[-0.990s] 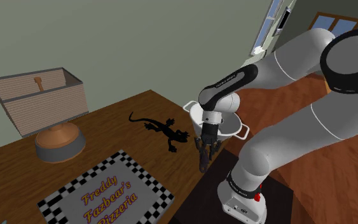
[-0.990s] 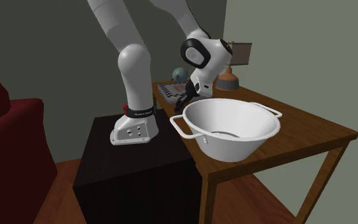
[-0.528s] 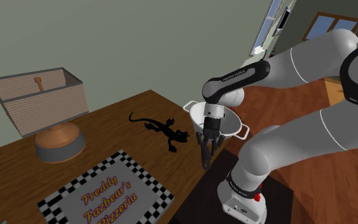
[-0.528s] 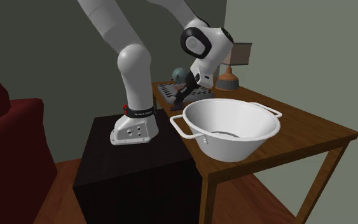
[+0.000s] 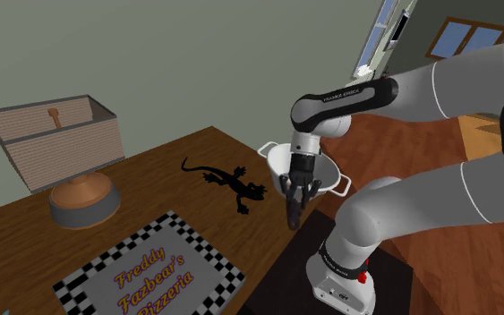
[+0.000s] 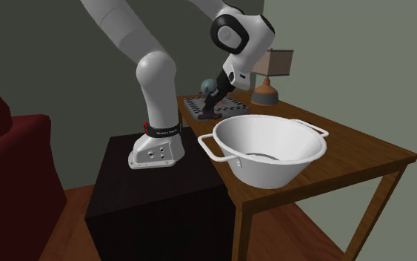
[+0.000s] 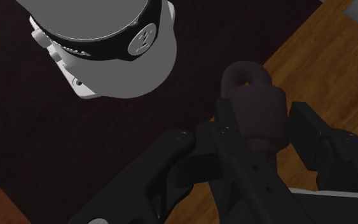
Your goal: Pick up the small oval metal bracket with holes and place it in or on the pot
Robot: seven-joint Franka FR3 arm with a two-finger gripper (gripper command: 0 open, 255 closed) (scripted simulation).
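At the shoulder view's left, a lamp [image 5: 83, 199] with a brick-patterned box shade and a round brown base stands on the brown wooden bench [image 5: 165, 172]. Next lies a flat black-and-white checkered pizza box [image 5: 147, 273] with purple lettering, then a black lizard figure [image 5: 227, 183]. Right of the lizard, the black gripper [image 5: 294, 213] hangs in front of the white two-handled pot [image 5: 328, 174], at the bench edge nearest the black box stand [image 5: 393, 286]. In the wrist view the fingers [image 7: 308, 130] are clamped on the small dark oval bracket [image 7: 250, 102]. Its looped end sticks out beyond them, over the stand's dark top. The bracket is off the bench and outside the pot.
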